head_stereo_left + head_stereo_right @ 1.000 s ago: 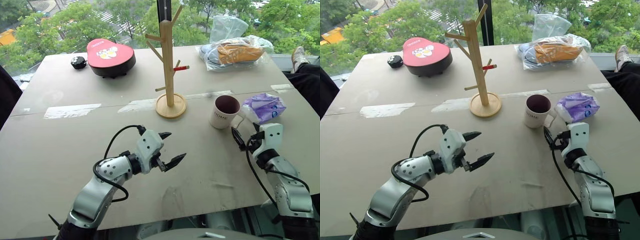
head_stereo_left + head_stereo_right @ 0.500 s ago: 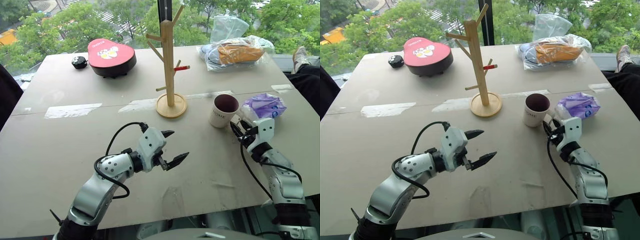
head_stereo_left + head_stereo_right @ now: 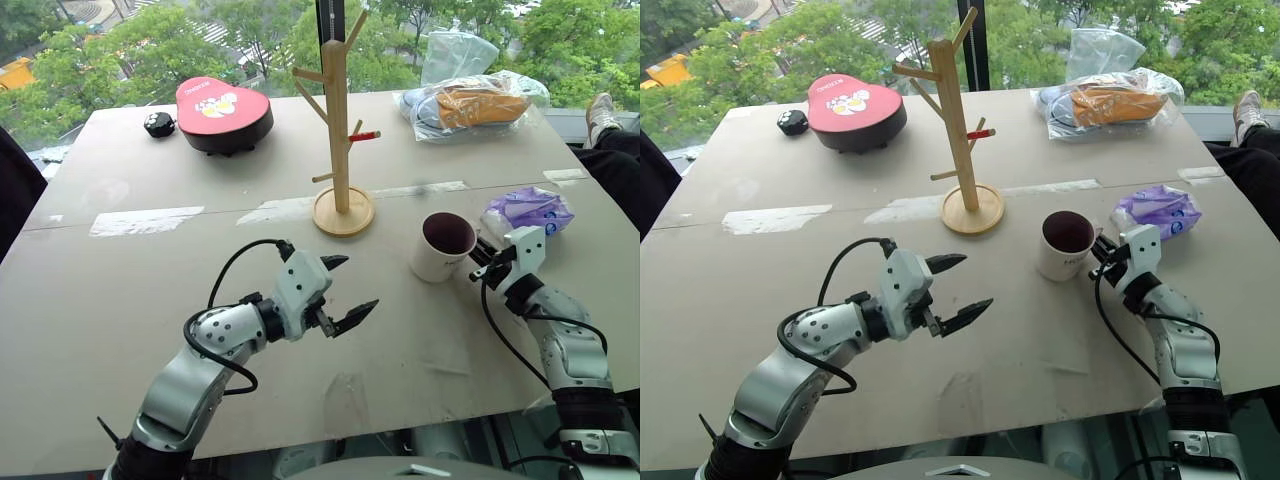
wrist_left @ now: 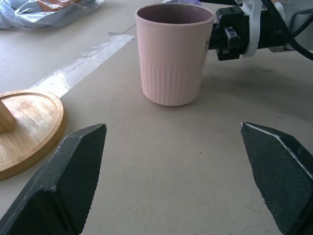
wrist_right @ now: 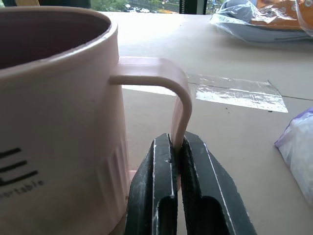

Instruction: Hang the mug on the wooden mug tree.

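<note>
The right tool (image 5: 177,161) is clamped on the handle of the mug (image 3: 441,246) (upright), right of the wooden mug tree (image 3: 339,130); the left tool (image 3: 345,295) stands apart.

**Table layout**

The wooden mug tree (image 3: 338,140) is set mid-table. The mug (image 3: 441,246) is placed to its right and nearer. A heart-shaped box (image 3: 222,113) is seen far left, bagged items (image 3: 470,104) far right.
</note>
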Action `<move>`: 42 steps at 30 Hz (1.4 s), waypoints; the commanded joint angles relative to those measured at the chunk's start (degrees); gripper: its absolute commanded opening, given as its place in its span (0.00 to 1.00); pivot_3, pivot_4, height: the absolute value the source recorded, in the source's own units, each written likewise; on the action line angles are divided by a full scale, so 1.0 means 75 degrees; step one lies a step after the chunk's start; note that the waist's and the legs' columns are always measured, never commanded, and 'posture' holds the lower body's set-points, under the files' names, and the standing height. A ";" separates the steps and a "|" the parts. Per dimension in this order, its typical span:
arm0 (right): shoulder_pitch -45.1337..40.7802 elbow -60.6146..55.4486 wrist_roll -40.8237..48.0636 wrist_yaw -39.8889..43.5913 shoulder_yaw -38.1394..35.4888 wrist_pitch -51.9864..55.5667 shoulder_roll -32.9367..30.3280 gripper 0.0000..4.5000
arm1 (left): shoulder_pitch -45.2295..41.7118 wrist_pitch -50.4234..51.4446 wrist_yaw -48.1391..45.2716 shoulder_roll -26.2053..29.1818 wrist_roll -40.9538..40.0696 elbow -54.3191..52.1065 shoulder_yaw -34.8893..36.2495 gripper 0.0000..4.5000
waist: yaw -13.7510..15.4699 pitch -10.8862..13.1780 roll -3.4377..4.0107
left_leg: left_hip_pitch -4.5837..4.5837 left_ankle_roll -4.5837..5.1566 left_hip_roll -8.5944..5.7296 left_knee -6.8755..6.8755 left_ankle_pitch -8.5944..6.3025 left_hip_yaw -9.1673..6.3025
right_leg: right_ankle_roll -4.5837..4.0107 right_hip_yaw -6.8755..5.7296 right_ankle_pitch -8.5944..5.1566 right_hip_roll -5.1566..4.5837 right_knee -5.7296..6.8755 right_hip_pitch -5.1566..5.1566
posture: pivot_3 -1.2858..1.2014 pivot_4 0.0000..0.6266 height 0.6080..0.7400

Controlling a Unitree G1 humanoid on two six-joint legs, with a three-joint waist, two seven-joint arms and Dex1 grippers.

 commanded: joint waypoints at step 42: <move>-0.9947 0.6565 -0.2616 0.5047 0.2711 -0.2482 -0.0130 0.01 | 0.0245 -0.3149 0.1567 -0.2725 -0.1603 -0.0014 0.1357 1.00 | -0.0189 0.0019 -0.0032 | -0.0142 -0.0001 -0.0010 0.0044 0.0002 -0.0018 | -0.0003 -0.0030 0.0005 -0.0040 0.0004 -0.0119 | 0.52 0.24 1.00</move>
